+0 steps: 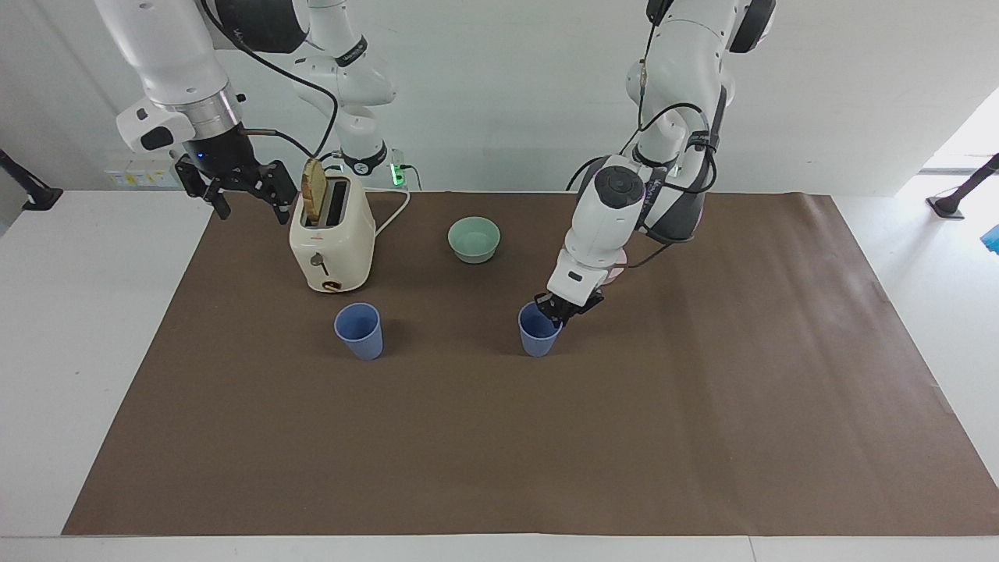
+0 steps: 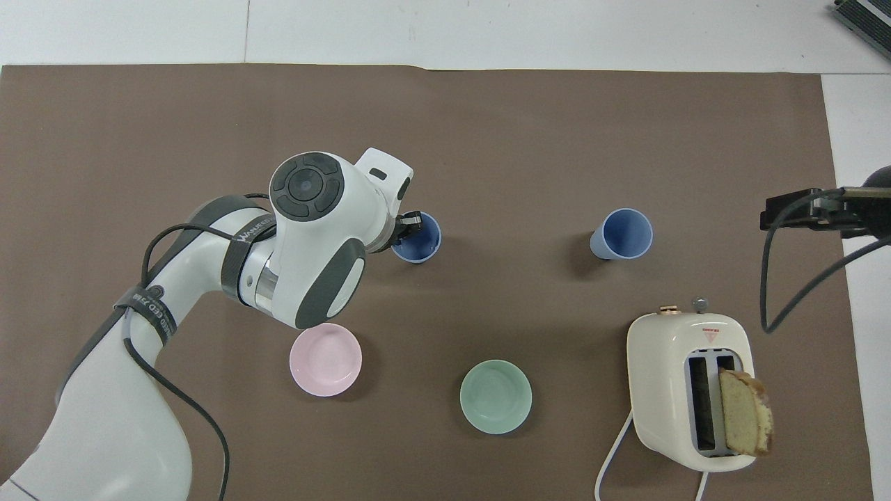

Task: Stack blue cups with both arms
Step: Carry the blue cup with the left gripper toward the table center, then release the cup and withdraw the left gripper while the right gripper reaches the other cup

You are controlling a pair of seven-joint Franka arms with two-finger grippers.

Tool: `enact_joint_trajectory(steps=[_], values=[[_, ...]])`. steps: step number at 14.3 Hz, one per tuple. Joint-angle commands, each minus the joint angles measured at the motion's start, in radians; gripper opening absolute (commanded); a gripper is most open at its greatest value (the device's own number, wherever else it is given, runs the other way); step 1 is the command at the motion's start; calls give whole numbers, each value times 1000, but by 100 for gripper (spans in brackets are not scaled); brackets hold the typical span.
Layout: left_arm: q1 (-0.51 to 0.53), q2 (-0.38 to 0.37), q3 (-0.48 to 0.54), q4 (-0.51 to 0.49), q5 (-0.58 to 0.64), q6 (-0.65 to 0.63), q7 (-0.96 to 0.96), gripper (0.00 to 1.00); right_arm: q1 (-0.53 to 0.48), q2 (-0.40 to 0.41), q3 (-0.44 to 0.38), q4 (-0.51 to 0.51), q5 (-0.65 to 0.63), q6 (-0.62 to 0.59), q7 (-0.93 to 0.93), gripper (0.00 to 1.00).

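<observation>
Two blue cups stand upright on the brown mat. My left gripper point(image 1: 559, 310) is starting to open at the rim of one blue cup point(image 1: 538, 336), one finger inside it; this cup sits low, at or just above the mat. In the overhead view the left gripper point(image 2: 406, 225) shows at that cup's point(image 2: 420, 241) rim. The other blue cup point(image 1: 360, 330) stands free toward the right arm's end, also seen in the overhead view point(image 2: 623, 234). My right gripper point(image 1: 243, 193) is open and empty, raised in the air beside the toaster, and waits there.
A cream toaster point(image 1: 332, 242) with a bread slice point(image 1: 314, 191) in one slot stands nearer to the robots than the free cup. A pale green bowl point(image 1: 474, 238) and a pink bowl point(image 2: 325, 359) sit nearer to the robots than the cups.
</observation>
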Motion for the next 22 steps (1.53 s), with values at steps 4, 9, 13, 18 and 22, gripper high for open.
enact_joint_trajectory(steps=[4,9,13,18,22], values=[[24,-67,25,40,106,-115,66,100,-3,-18,4,-31,25,11,-14,100],[173,-193,26,19,92,-262,369,100,2,-3,7,-124,25,113,-87,100],[263,-277,26,34,83,-383,521,100,28,60,8,-178,44,221,-65,100],[302,-320,35,169,46,-577,608,100,63,183,10,-192,65,388,-58,100],[349,-358,34,207,46,-641,617,100,74,238,11,-199,71,436,-57,100]])
